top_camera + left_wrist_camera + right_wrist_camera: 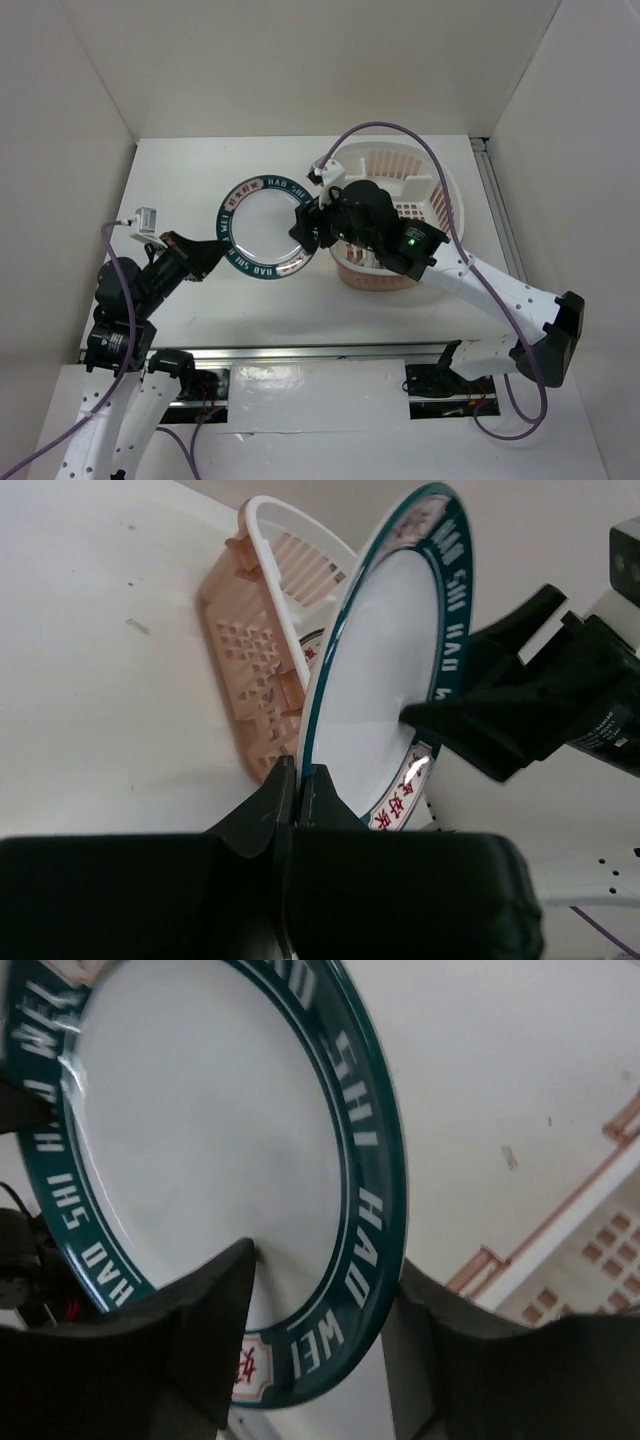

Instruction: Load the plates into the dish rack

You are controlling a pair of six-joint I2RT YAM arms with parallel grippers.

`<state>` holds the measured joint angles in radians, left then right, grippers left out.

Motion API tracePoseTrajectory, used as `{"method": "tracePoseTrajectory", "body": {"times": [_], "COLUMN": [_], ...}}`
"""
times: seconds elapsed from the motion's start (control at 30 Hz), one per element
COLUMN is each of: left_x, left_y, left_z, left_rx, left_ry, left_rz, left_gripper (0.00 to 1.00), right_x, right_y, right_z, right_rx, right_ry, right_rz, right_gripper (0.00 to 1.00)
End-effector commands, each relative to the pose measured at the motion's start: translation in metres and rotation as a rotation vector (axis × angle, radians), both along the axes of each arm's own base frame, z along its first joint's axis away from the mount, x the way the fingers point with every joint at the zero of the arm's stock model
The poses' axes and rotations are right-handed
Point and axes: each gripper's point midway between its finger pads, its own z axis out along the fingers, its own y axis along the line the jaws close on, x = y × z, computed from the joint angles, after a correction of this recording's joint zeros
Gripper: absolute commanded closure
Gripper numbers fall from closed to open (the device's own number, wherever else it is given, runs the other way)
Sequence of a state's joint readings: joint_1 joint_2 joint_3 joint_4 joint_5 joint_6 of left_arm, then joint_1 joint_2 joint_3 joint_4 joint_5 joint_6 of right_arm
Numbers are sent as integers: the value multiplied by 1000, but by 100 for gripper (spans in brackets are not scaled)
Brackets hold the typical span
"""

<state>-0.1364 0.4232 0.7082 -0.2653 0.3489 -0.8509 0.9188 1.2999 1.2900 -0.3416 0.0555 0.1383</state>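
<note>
A white plate with a dark teal lettered rim (262,228) is held roughly flat above the table, left of the pale pink dish rack (385,148). My left gripper (213,251) is shut on its left rim, seen close in the left wrist view (298,780). My right gripper (308,225) is open and straddles the plate's right rim (325,1270); one fingertip (240,1260) touches the white face and the other is behind the rim. The plate fills the left part of the right wrist view (200,1130). The other two plates are not clearly in view.
The rack also shows in the left wrist view (245,630) and the right wrist view (600,1250). My right arm (480,280) lies over the rack's front. White walls stand around the table (180,180). A metal rail (300,352) runs along the near edge.
</note>
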Motion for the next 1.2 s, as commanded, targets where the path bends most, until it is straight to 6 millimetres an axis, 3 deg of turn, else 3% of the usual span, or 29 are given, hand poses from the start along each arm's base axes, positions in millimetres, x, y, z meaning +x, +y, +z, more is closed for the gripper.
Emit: {"method": "tracePoseTrajectory", "body": {"times": [0.0, 0.07, 0.1, 0.17, 0.27, 0.3, 0.33, 0.37, 0.4, 0.43, 0.5, 0.63, 0.67, 0.7, 0.73, 0.9, 1.17], "left_x": [-12, -12, -12, -9, 1, 2, 7, 10, 12, 14, 19, 25, 26, 26, 27, 33, 42], "left_y": [-17, -19, -19, -17, -16, -16, -14, -14, -12, -12, -10, -1, 0, 0, 0, 0, -6], "left_z": [42, 42, 42, 40, 29, 25, 23, 20, 20, 15, 10, 1, -5, -6, -12, -35, -72], "left_rx": [-98, -99, -108, -109, -109, -116, -116, -114, -115, -112, -92, -29, -11, 11, 16, 108, 174], "left_ry": [-136, -151, -145, -147, -121, -113, -100, -87, -87, -68, -56, 3, 31, 30, 57, 134, 234], "left_rz": [-107, -118, -119, -105, -80, -80, -56, -55, -40, -39, -18, 39, 38, 37, 37, 16, -45], "left_gripper": [100, 100, 100, 100, 100, 95, 66, 66, 42, 36, 18, 13, 11, 11, 11, 9, 7], "right_x": [-4, -4, -2, -2, -4, -5, -4, -2, -2, 0, 4, 24, 26, 32, 34, 23, 4], "right_y": [15, 13, 8, 6, 3, 4, 0, -2, -7, -8, -29, -86, -103, -133, -147, -224, -284], "right_z": [48, 49, 54, 58, 63, 65, 70, 67, 75, 75, 92, 109, 113, 110, 112, 105, 90], "right_rx": [136, 152, 168, 184, 208, 217, 231, 227, 235, 234, 242, 196, 190, 148, 129, 2, -107], "right_ry": [-92, -84, -85, -79, -68, -72, -72, -64, -76, -79, -113, -166, -173, -185, -197, -227, -250], "right_rz": [61, 68, 54, 51, 51, 61, 50, 27, 11, -2, -91, -387, -470, -617, -686, -1046, -1275], "right_gripper": [49, 64, 79, 96, 100, 100, 100, 100, 100, 100, 100, 100, 100, 100, 100, 100, 100]}}
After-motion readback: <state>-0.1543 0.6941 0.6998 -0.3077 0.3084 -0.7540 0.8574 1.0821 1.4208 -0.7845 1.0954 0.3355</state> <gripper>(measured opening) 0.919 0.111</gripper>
